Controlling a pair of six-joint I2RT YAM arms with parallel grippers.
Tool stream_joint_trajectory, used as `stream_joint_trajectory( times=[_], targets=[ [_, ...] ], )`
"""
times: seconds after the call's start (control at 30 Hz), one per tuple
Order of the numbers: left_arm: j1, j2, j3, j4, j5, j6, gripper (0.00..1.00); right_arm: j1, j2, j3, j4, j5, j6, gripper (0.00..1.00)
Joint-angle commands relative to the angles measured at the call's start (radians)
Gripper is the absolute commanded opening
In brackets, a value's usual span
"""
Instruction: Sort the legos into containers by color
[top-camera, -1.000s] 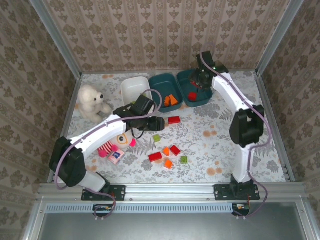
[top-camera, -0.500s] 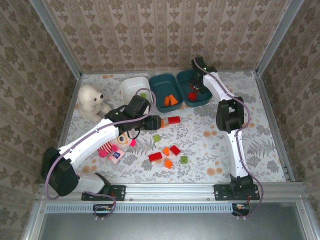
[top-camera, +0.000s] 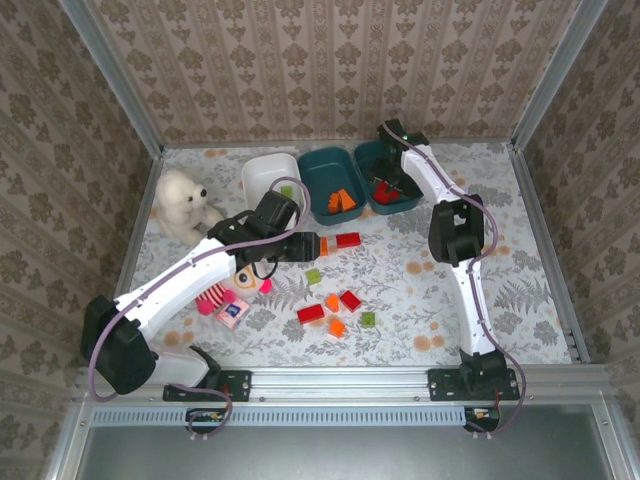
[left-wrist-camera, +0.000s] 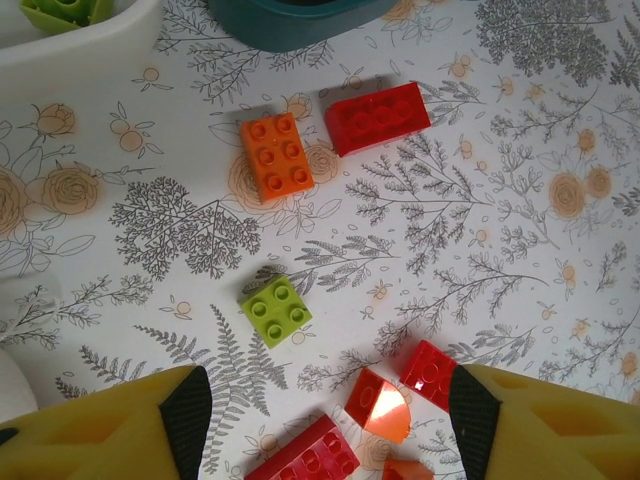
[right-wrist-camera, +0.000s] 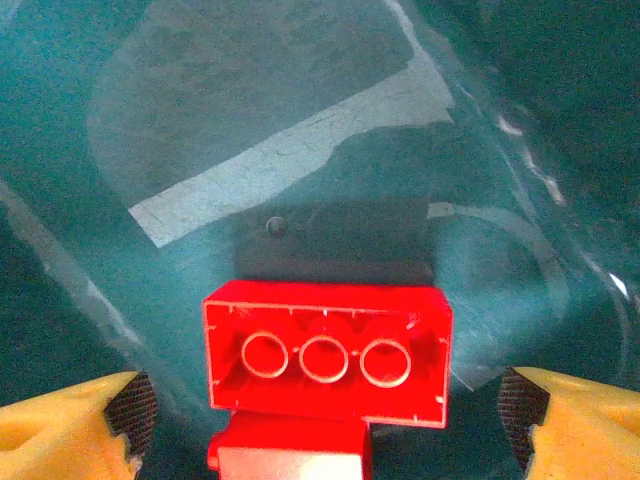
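My right gripper (right-wrist-camera: 325, 410) hangs open low inside the right teal tray (top-camera: 400, 200). A red lego (right-wrist-camera: 325, 360) lies upside down between its spread pads, clear of both and partly on another red lego (right-wrist-camera: 290, 450). My left gripper (left-wrist-camera: 330, 425) is open above the table with nothing held. Ahead of it lie an orange lego (left-wrist-camera: 275, 157), a red lego (left-wrist-camera: 377, 117) and a green lego (left-wrist-camera: 276, 310). More red and orange legos (top-camera: 335, 312) are scattered nearer the front. The middle teal tray (top-camera: 322, 172) holds orange legos (top-camera: 343, 199). The white tray (top-camera: 262, 178) holds a green lego (left-wrist-camera: 65, 10).
A white teddy bear (top-camera: 185, 205) sits at the left. A striped pink doll (top-camera: 225, 295) lies under my left arm. Metal rails and papered walls close in the table on three sides.
My right gripper's jaws have spread and let the red lego go into the right teal tray. The left arm has risen slightly and is still moving slowly.
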Motion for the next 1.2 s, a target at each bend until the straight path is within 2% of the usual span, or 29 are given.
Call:
stream_joint_trajectory(
  times=[0.0,0.1,0.2,0.43,0.67,0.77,0.87,1.0,1.17],
  targets=[
    [0.015,-0.024,0.015,-0.047,-0.023,0.040,0.68,-0.005,-0.127,0.074,-0.060,0.010,-0.026,0.93],
    [0.047,-0.049,0.041,-0.082,-0.034,0.049,0.68,-0.004,-0.223,0.084,-0.048,0.024,-0.035,0.88],
    [0.089,-0.085,0.060,-0.104,-0.027,0.066,0.68,0.009,-0.368,0.016,0.020,0.036,-0.062,0.83],
    [0.177,-0.136,0.093,-0.186,0.006,0.121,0.68,0.112,-0.882,-0.556,0.378,0.001,-0.160,0.78],
    [0.151,-0.137,0.018,-0.175,0.092,0.113,0.66,0.303,-1.324,-1.103,0.394,-0.075,-0.135,0.79],
    [0.072,-0.095,-0.006,-0.148,0.114,0.137,0.64,0.377,-1.482,-1.274,0.318,-0.083,-0.070,0.79],
    [-0.058,-0.014,0.012,-0.099,0.153,0.149,0.62,0.418,-1.624,-1.368,0.212,-0.057,-0.014,0.78],
    [-0.236,0.152,0.087,-0.100,0.156,0.144,0.58,0.419,-1.755,-1.368,0.042,0.017,0.016,0.77],
    [-0.378,0.321,0.205,-0.165,0.107,0.009,0.56,0.419,-1.819,-1.290,-0.085,0.115,0.012,0.78]
  ],
)
